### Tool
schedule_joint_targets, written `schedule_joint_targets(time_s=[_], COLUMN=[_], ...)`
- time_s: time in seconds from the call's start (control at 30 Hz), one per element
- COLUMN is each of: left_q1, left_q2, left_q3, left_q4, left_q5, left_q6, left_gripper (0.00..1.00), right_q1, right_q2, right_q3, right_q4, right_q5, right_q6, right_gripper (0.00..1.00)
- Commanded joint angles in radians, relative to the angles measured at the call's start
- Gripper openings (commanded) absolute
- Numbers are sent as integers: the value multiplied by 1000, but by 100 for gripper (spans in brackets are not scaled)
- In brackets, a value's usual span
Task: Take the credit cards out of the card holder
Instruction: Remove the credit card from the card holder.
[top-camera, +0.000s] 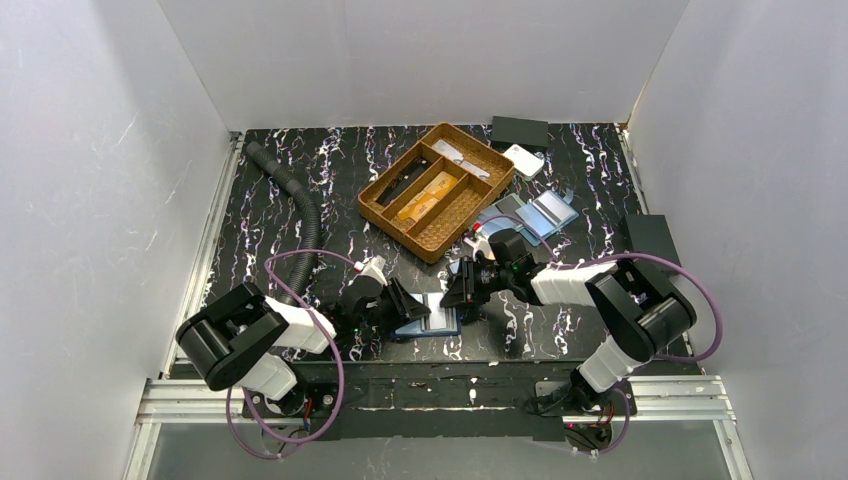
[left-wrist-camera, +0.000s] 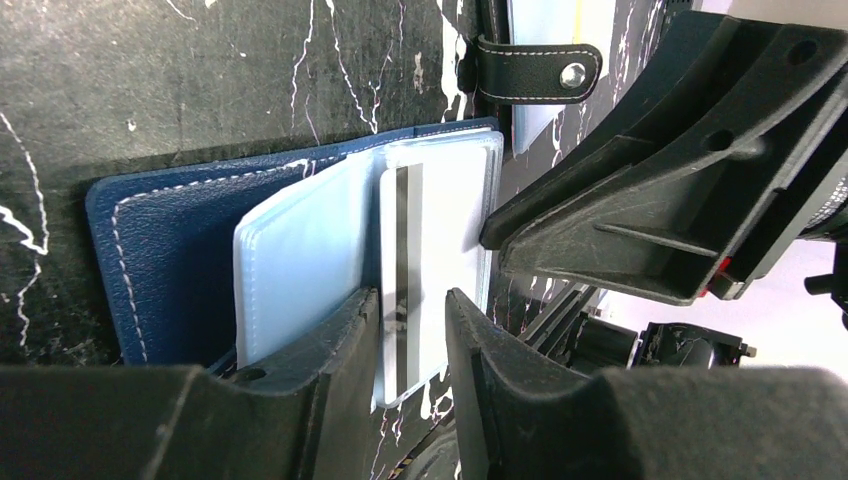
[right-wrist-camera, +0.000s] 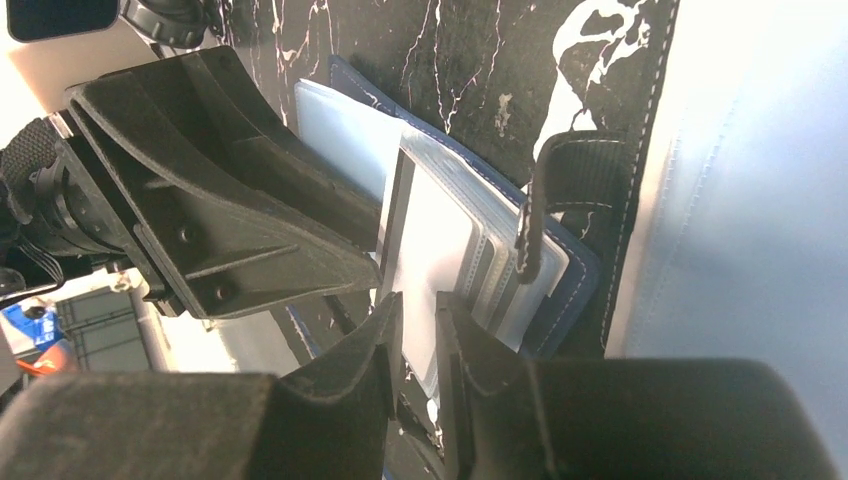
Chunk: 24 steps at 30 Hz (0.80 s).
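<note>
The card holder (top-camera: 432, 320), navy with white stitching along its edges, lies open on the tabletop (top-camera: 590, 180) near the front edge, between the two arms. Its clear sleeves (left-wrist-camera: 300, 260) fan out, and among them sits a pale credit card (left-wrist-camera: 435, 270) marked with a grey stripe. The left gripper (left-wrist-camera: 410, 300) has its fingers a narrow way apart with the card's stripe showing in the gap; whether they grip it cannot be told. The right gripper (right-wrist-camera: 418, 305) meets the sleeves' opposite edge with its fingers nearly together and sleeve plastic between them, but a grip is equally unclear. A black strap with a metal snap (left-wrist-camera: 535, 70) lies just beyond. A wicker tray (top-camera: 395, 235) stands further back, with bare tabletop between it and the holder. A second blue holder (top-camera: 540, 213) lies to the right of the tray.
</note>
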Motion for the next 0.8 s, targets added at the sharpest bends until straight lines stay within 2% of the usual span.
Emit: schedule_joint_targets(time_s=[0.0, 0.3, 0.63, 0.77], left_q1=[2, 2, 4, 9], left_q2=[35, 45, 26, 15], left_q3=[-15, -25, -61, -83], left_q4=[-71, -48, -25, 3], left_q5=[-10, -17, -27, -22], left_q6=[13, -9, -24, -28], left_gripper=[30, 23, 0, 0], right_q1=[5, 13, 13, 12], right_q2=[49, 57, 66, 71], right_q3=[-1, 16, 38, 41], right_q4=[24, -32, -120, -132], right_q5=[-6, 58, 167, 185], right_q6=[16, -38, -116, -132], right_gripper=[26, 24, 24, 24])
